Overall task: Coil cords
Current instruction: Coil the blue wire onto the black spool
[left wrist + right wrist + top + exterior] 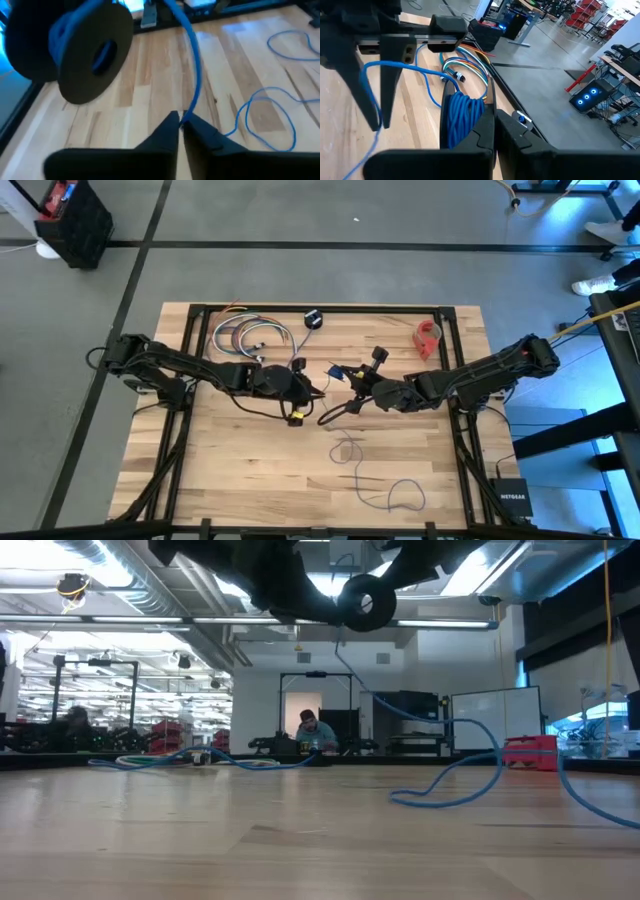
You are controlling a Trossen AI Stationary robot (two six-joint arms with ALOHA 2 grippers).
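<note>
A bundle of multicoloured cables (250, 337) and a small red object (428, 337) lie on the wooden table (240, 470).

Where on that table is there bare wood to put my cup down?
The near left corner of the table is bare. Crowded: the middle, where both claws work the spool; the cable bundle behind; loose cord near right.

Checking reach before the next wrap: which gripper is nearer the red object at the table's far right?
Right. The right gripper, holding the spool, sits mid-table, just left of and nearer than the red object; the left gripper, pinching the cord, lies farther left.
</note>
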